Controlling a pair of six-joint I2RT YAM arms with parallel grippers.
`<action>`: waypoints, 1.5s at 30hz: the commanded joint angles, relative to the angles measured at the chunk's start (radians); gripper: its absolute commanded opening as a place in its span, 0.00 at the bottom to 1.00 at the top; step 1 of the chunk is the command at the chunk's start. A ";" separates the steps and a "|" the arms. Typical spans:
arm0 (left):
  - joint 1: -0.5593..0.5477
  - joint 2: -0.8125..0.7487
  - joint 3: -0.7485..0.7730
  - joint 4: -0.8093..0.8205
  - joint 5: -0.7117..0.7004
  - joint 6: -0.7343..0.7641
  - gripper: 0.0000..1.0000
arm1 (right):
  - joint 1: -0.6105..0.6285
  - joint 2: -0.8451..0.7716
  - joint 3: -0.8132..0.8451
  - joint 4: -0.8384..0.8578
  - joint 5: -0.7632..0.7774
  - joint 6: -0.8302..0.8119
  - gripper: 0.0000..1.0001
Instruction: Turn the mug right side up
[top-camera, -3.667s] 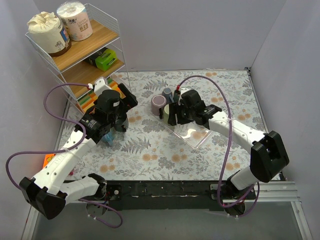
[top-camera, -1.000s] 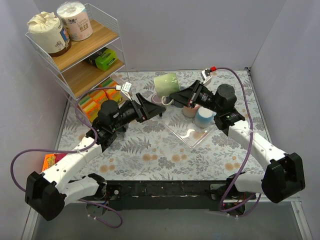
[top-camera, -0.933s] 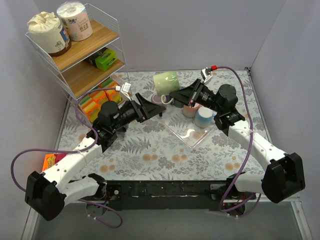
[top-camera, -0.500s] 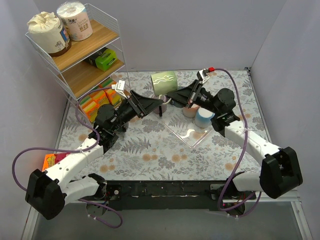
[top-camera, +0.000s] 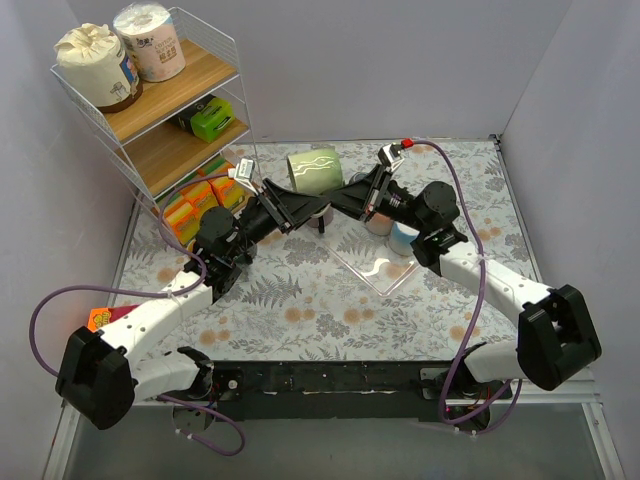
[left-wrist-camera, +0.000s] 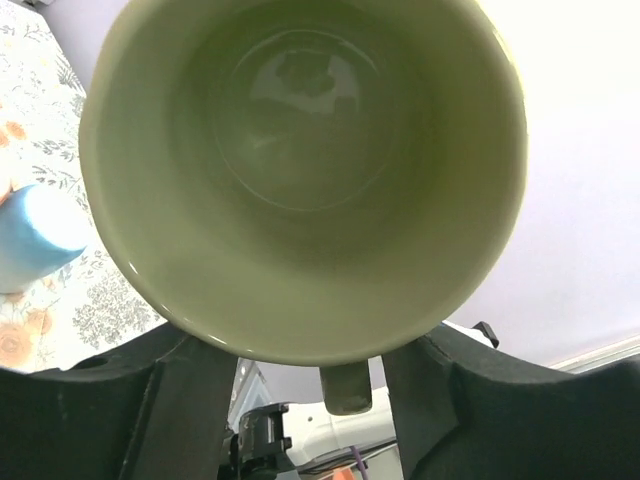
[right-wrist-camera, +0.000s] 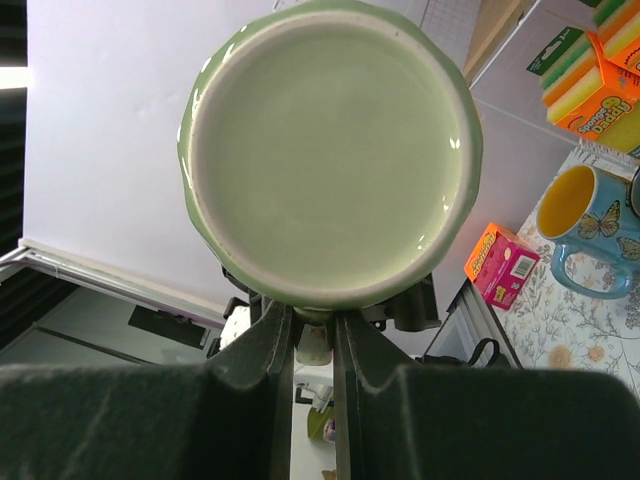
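A pale green mug (top-camera: 315, 170) hangs in the air above the table's back middle, lying on its side between both arms. Its open mouth (left-wrist-camera: 300, 180) faces my left wrist camera and its base (right-wrist-camera: 330, 150) faces my right one. My right gripper (top-camera: 347, 195) is shut on the mug's handle (right-wrist-camera: 313, 345), below the base (right-wrist-camera: 313, 330). My left gripper (top-camera: 312, 207) reaches in from the left. Its fingers (left-wrist-camera: 190, 400) stand on either side of the mug's handle, below the wall. Whether they press the mug does not show.
A wire shelf rack (top-camera: 150, 100) with paper rolls and sponges (top-camera: 195, 205) stands at the back left. A clear tray (top-camera: 385, 265) lies mid-table, with a blue cup (top-camera: 405, 238) and a pink cup (top-camera: 378, 222) beside it. An orange box (top-camera: 98, 318) lies at the left edge.
The mug has shifted left and risen with the right gripper. The left gripper has come up to it and its fingers have narrowed around the mug's handle.
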 joint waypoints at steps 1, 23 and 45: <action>-0.006 -0.018 -0.003 0.026 -0.005 -0.002 0.46 | 0.018 -0.010 0.021 0.163 0.009 0.015 0.01; -0.008 -0.112 -0.050 -0.016 -0.024 0.041 0.49 | 0.019 -0.023 0.007 0.119 -0.006 0.006 0.01; -0.006 -0.075 -0.007 -0.080 -0.057 -0.005 0.00 | 0.036 -0.070 0.068 -0.180 -0.057 -0.307 0.01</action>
